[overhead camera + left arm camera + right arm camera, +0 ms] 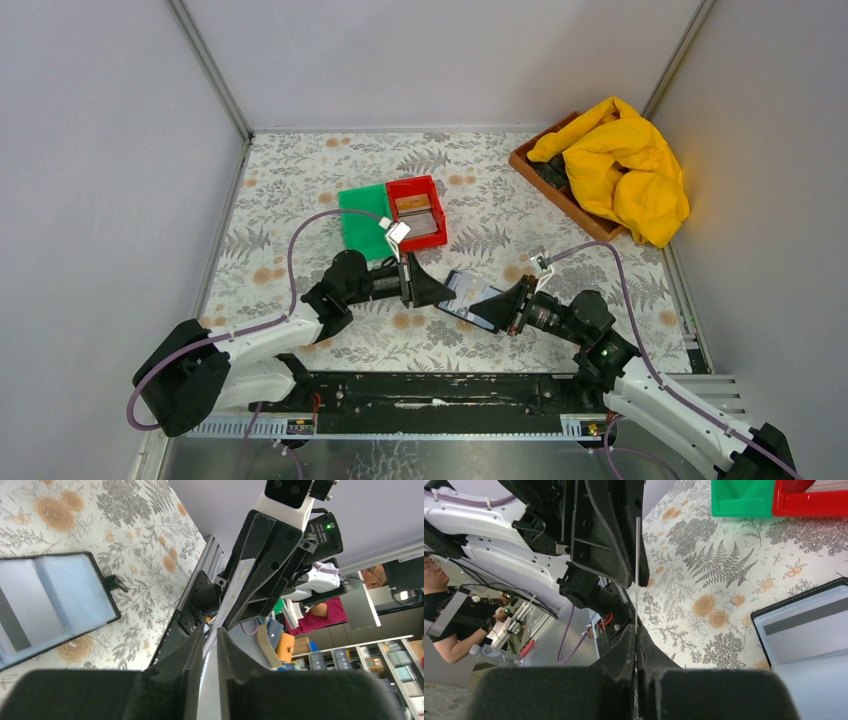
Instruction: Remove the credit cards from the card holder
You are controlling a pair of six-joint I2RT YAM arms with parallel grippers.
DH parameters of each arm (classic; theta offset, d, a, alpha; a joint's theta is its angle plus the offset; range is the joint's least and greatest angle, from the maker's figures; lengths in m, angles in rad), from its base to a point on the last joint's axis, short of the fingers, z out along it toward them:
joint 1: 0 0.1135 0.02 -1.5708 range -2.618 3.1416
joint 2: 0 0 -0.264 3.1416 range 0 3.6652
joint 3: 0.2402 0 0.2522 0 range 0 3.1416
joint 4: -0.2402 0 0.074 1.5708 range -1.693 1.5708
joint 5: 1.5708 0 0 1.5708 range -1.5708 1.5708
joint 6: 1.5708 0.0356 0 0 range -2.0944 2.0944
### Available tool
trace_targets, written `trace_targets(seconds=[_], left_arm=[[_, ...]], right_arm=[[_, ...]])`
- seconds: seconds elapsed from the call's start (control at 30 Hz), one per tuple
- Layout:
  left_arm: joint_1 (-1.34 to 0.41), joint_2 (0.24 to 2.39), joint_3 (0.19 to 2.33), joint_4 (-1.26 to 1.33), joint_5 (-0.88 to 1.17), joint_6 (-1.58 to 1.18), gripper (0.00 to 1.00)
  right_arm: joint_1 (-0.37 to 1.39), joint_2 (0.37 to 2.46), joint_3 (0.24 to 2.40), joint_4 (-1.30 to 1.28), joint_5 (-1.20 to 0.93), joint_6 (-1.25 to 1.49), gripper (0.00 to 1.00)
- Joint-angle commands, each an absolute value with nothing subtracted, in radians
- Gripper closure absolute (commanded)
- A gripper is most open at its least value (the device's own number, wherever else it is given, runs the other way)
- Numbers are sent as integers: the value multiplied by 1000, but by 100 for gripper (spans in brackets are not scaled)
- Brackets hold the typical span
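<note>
Your right gripper clamps the credit card near the table's near edge. Your left gripper's jaws look slightly apart, so draw the card straight out, slowly.

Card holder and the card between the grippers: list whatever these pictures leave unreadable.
- Top view: card holder partly covered by the left gripper and right gripper.
- Left wrist view: holder cut by the frame edge; sleeve glare hides how many cards remain.
- Wrist views: card seen edge-on, face unreadable.
</note>
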State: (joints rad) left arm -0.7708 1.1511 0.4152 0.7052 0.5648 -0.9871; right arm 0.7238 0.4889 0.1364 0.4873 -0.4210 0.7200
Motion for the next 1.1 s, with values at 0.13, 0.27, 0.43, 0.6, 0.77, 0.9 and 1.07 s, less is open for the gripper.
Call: trace_targets(seconds=[0.13, 0.27, 0.43, 0.6, 0.77, 0.9, 1.07], left_arm=[[-773, 1105, 441, 698, 647, -849, 47], [-773, 1105, 465, 681, 698, -810, 42], [-773, 1155, 486, 705, 780, -806, 41], [-774, 1194, 473, 752, 816, -816, 47], [-775, 1199, 455, 754, 826, -808, 50], [-775, 1191, 451, 755, 823, -809, 80], [-775, 1217, 446, 818, 831, -867, 100]], right_arm=[[724, 482, 237, 322, -543, 615, 100], [723, 538, 260, 275, -650, 589, 100], [724, 574, 260, 272, -711, 585, 100], [724, 560, 255, 274, -724, 592, 100], [724, 541, 242, 306, -738, 618, 100], [724, 556, 242, 308, -742, 621, 100], [724, 576, 230, 345, -746, 639, 100]])
